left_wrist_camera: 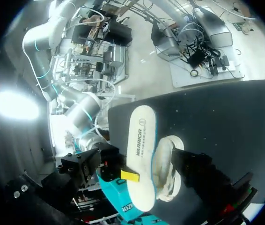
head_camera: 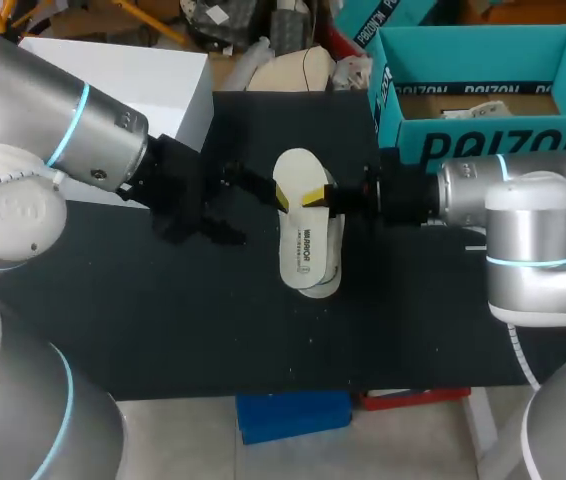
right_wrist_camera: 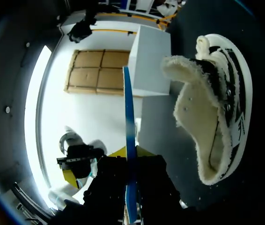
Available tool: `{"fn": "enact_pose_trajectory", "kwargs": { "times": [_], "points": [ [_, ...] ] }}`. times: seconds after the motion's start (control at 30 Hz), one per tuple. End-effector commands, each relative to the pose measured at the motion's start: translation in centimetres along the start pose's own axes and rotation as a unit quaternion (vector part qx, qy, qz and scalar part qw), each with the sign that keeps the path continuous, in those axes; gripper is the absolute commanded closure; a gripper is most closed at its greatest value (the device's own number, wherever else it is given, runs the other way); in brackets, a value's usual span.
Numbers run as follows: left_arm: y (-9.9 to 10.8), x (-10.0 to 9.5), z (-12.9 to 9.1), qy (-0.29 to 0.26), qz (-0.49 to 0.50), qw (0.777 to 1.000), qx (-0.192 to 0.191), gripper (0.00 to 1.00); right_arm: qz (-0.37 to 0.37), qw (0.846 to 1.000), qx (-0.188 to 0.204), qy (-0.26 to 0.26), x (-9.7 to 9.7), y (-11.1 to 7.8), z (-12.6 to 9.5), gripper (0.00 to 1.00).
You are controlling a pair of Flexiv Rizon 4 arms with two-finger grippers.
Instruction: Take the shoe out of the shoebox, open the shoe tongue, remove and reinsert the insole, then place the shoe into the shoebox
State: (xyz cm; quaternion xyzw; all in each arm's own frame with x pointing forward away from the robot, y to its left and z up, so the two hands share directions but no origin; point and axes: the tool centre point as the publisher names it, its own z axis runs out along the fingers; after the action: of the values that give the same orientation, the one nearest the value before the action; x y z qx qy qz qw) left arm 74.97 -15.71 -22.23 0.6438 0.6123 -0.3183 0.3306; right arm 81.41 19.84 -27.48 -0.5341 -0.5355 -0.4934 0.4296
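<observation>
- The shoe (head_camera: 331, 272) (left_wrist_camera: 167, 169) (right_wrist_camera: 217, 108) is seen lying on the black table (head_camera: 163, 320), near its middle and outside the shoebox (head_camera: 483, 145). Its fleecy tongue is folded out, and the lined inside is laid open in the right wrist view.
- The white insole (head_camera: 301, 228) (left_wrist_camera: 139, 150) (right_wrist_camera: 128, 117) is held over the shoe and covers most of it from above. Only the shoe's side and one end are left showing past the insole's edge.
- The right claw (head_camera: 313, 197) (left_wrist_camera: 130, 176) (right_wrist_camera: 130, 159) is closed to a narrow gap on the insole. One yellow-tipped finger is pressed on each face, close to one end, and the insole is seen edge-on between them in the claw's own view.
- The left claw (head_camera: 235, 208) is found just beside the insole, on the side away from the right claw. Its dark fingers are spread and nothing is gripped between them.
- The teal shoebox stands at the table's far right corner, behind the right arm.
- A white box (head_camera: 143, 80) (right_wrist_camera: 149, 61) is set at the far left corner.
</observation>
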Motion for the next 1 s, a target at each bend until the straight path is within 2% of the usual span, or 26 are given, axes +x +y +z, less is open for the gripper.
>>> {"fn": "enact_pose_trajectory", "kwargs": {
  "times": [0.03,0.1,0.53,0.63,0.67,0.7,0.77,0.83,0.93,1.0],
  "points": [
    [0.6,0.7,0.2,-0.499,-0.013,0.857,0.127,0.00,0.000,1.000,-0.001,-0.002,0.0,-0.1,0.1,1.00],
    [0.6,0.7,0.2,-0.517,-0.013,0.845,0.131,0.00,0.000,1.000,-0.001,-0.002,0.0,-0.1,0.1,1.00],
    [0.6,0.7,0.2,-0.517,-0.013,0.845,0.131,0.00,0.000,1.000,-0.001,-0.002,0.0,-0.1,0.1,1.00],
    [0.5,0.8,0.8,-0.485,0.024,0.873,0.034,0.00,0.000,1.000,-0.001,-0.002,0.0,-0.1,0.1,1.00],
    [0.5,1.2,1.2,-0.468,0.032,0.883,0.012,0.00,0.000,1.000,-0.001,-0.002,0.0,-0.1,0.1,1.00],
    [0.4,1.5,1.2,-0.476,0.021,0.879,0.007,0.00,0.000,1.000,-0.001,-0.002,0.0,-0.1,0.1,1.00],
    [0.4,2.2,1.2,-0.454,0.032,0.890,-0.028,0.00,0.000,1.000,-0.001,-0.002,0.0,-0.1,0.1,1.00],
    [0.5,2.7,1.0,-0.471,0.021,0.881,-0.037,0.00,0.000,1.000,-0.001,-0.002,0.0,-0.1,0.1,1.00],
    [0.6,3.3,1.0,-0.462,0.021,0.885,-0.043,0.00,0.000,1.000,-0.001,-0.002,0.0,-0.1,0.1,1.00],
    [0.7,3.7,1.1,-0.439,0.026,0.897,-0.056,0.00,0.000,1.000,-0.001,-0.002,0.0,-0.1,0.1,1.00]
  ]
}}
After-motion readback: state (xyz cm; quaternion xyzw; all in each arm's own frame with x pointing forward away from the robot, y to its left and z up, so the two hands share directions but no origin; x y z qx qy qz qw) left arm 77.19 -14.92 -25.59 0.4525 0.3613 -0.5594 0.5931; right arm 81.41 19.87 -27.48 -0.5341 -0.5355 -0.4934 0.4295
